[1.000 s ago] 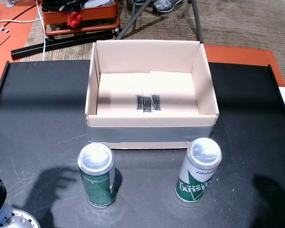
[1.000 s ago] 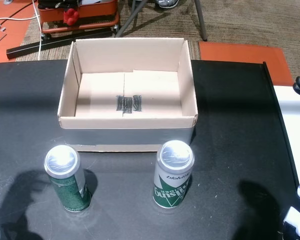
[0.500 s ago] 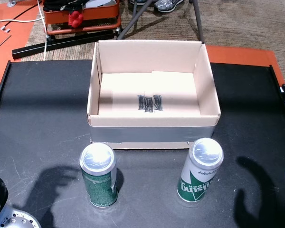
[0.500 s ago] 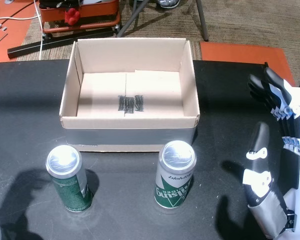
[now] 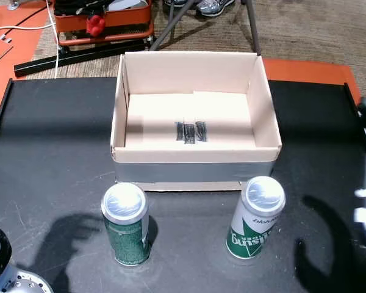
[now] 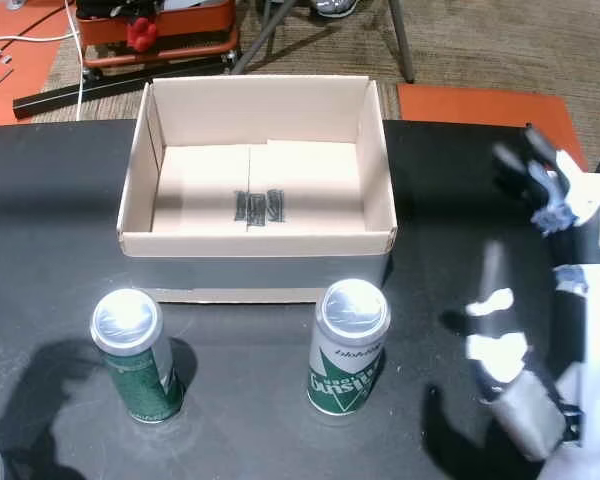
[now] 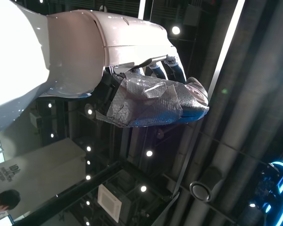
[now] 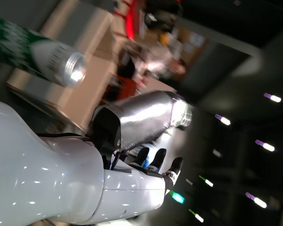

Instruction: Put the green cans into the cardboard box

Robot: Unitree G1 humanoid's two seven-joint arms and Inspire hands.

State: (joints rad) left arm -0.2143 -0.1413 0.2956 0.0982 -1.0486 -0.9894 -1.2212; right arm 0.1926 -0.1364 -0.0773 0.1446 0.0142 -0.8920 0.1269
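Observation:
Two green cans with silver tops stand upright on the black table in front of the cardboard box (image 5: 195,162) (image 6: 255,245). In both head views there is a left can (image 5: 126,224) (image 6: 135,357) and a right can (image 5: 255,218) (image 6: 347,348). The box is open-topped and holds nothing. My right hand (image 6: 525,340) is open and motion-blurred, fingers spread, right of the right can and apart from it. The right wrist view shows that hand (image 8: 141,127) with a can (image 8: 37,52) beyond it. My left hand (image 7: 155,96) is open against the ceiling, holding nothing.
A red cart (image 5: 104,21) and metal legs stand on the carpet beyond the table's far edge. Orange mats flank the back corners. Part of my left arm (image 5: 3,271) shows at the bottom left corner. A person (image 7: 2,202) appears in the left wrist view.
My right hand has come into view from the right edge and shifted closer to the right can. The cans and the box have not moved.

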